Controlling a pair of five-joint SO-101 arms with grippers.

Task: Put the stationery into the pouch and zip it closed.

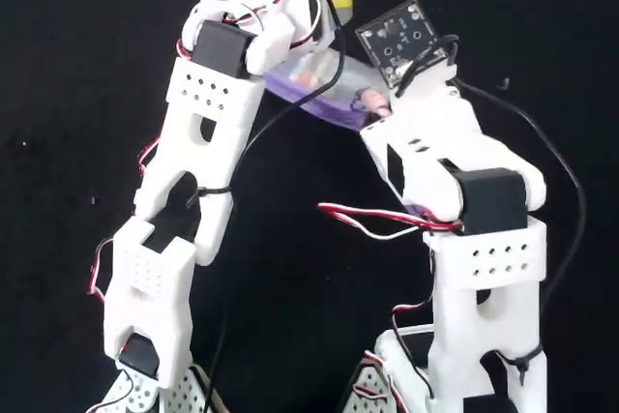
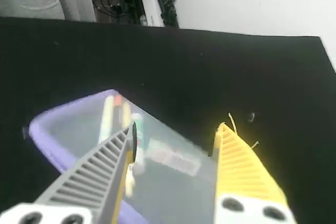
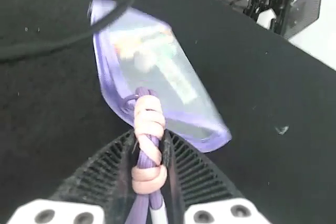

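Purple see-through pouch (image 3: 157, 77) is held up above the black table (image 1: 77, 94) at the far side between both arm tips, with stationery (image 3: 152, 51) inside it: pens and a small white piece. The pink-and-purple pull cord (image 3: 147, 129) at one end of the pouch is pinched tight in the right gripper (image 3: 149, 150), fingers closed narrow on it. Left gripper (image 2: 177, 129) sits over the pouch's other part with its grey and yellow fingers spread wide and nothing between them; can't tell whether they touch it.
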